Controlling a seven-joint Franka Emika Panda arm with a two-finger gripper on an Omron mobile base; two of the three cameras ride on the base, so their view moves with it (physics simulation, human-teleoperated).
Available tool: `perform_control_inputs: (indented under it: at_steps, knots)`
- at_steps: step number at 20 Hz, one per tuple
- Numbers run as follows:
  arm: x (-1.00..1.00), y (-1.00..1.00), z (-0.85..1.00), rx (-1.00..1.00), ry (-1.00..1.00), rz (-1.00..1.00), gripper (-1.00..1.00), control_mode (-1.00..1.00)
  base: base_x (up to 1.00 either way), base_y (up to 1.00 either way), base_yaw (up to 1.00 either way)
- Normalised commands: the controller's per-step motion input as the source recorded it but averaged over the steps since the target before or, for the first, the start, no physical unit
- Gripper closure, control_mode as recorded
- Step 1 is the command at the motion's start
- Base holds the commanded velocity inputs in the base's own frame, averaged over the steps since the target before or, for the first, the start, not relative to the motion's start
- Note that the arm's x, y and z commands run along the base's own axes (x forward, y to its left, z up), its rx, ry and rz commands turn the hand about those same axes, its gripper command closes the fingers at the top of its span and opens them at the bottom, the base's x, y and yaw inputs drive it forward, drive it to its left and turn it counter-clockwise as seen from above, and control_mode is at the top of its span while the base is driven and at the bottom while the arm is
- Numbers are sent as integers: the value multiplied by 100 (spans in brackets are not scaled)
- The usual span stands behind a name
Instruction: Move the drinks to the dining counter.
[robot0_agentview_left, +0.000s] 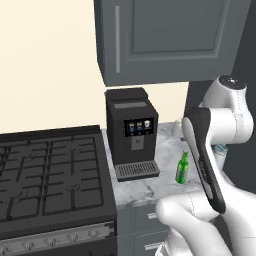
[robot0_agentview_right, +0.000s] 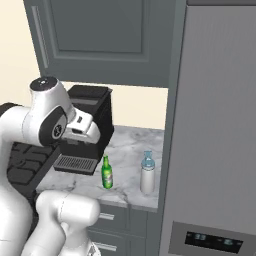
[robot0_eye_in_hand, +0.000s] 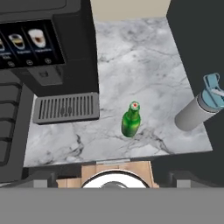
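I can't tell whether my end effector is released or clenched. The green bottle (robot0_eye_in_hand: 131, 121) stands upright near the bench (robot0_eye_in_hand: 144, 70) front edge; I'd descend straight over its neck, clear of the coffee machine (robot0_eye_in_hand: 43, 48) behind.

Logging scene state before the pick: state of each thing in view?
green bottle: upright on the marble worktop, capped, untouched.
pale drink bottle: upright on the worktop right of the green bottle, blue lid on.
coffee machine: screen lit, drip tray bare.
upper cabinet: door closed.
drawers: closed.
hand: above the worktop looking down; cannot tell whether open or shut.
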Motion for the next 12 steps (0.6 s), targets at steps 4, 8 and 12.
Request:
perform_control_inputs:
  at_steps: [4, 8, 12]
  knots:
    - [-10, -1, -29, 0, 0, -1, -100, -100, 0, 0, 0]
    - [0, 0, -26, 0, 0, 0, -100, -100, 0, 0, 0]
    - [0, 0, -22, 0, 0, 0, -100, -100, 0, 0, 0]
